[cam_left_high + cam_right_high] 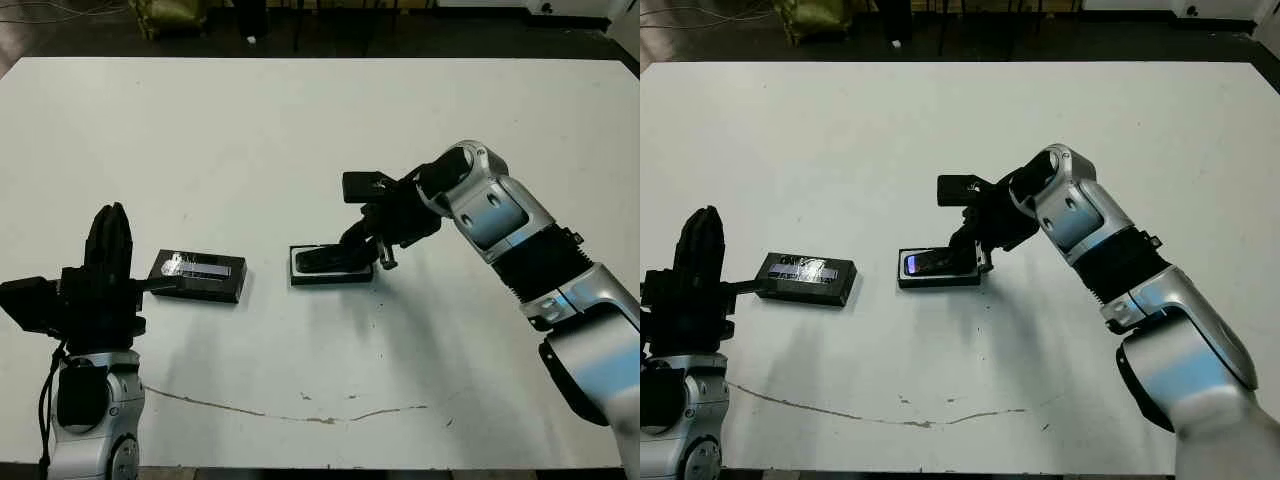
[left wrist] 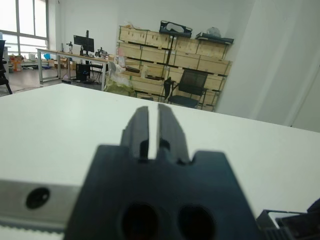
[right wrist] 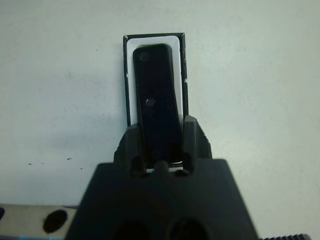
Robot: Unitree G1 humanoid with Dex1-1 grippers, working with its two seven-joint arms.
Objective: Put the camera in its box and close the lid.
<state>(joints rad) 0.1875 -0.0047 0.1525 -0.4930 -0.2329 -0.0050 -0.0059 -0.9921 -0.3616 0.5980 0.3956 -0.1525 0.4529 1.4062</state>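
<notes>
The camera, a slim black bar, lies slanted in the white-lined box at the table's middle, its right end raised. My right gripper is shut on that raised end, one finger on each long side. In the right eye view a bluish screen patch shows on the camera. The lid, black with a shiny strip, lies flat to the left of the box, apart from it. My left gripper points upward just left of the lid, shut on nothing, with only a thin slit between its fingers.
The white table stretches wide beyond the box. A thin dark crack runs near its front edge. The left wrist view shows shelves of crates and a chair far beyond the table.
</notes>
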